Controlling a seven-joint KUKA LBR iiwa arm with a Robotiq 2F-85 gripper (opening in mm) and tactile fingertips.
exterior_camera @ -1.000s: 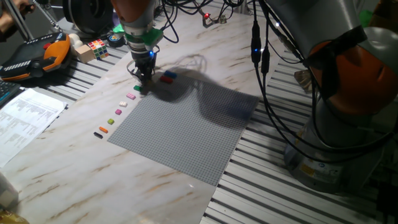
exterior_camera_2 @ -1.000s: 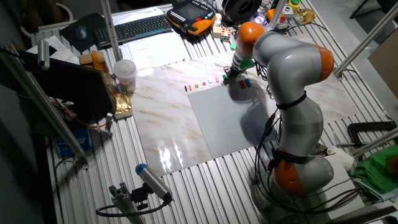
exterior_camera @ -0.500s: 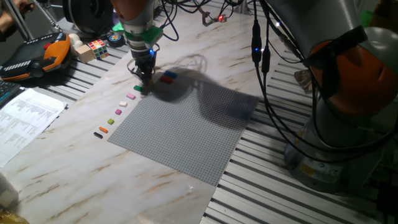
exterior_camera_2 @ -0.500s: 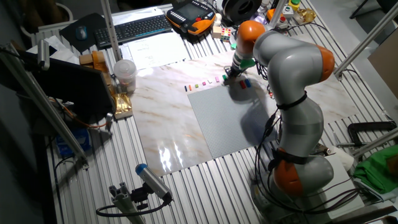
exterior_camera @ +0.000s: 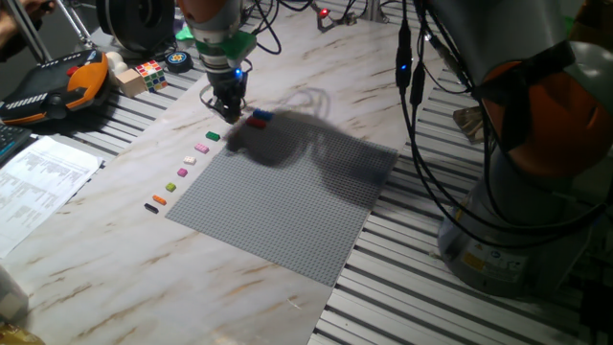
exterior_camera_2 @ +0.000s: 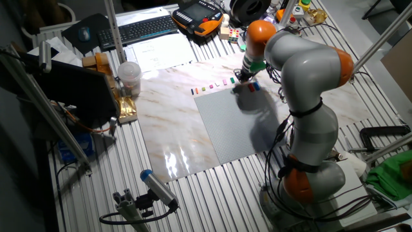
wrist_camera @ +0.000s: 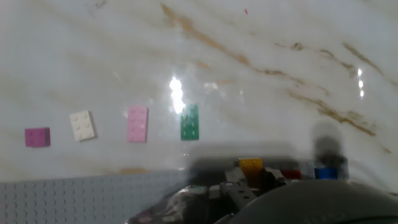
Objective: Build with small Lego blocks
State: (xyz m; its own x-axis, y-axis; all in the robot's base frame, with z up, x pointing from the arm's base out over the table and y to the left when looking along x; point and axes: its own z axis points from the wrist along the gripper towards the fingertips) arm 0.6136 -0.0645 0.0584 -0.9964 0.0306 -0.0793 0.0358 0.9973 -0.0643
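Four bricks lie in a row on the counter (wrist_camera: 249, 62): purple (wrist_camera: 37, 137), white (wrist_camera: 82, 125), pink (wrist_camera: 137, 123), green (wrist_camera: 189, 121). Right of them a yellow brick (wrist_camera: 250, 165) sits at the fingertips. The jaws look pressed on it, though the hold is partly hidden. Further right lie red (wrist_camera: 292, 175) and blue (wrist_camera: 326, 173). The jaws have risen from beside green and shifted toward red, so the pick seems done. Next, I judge, comes carrying it over the baseplate (exterior_camera: 287, 201).
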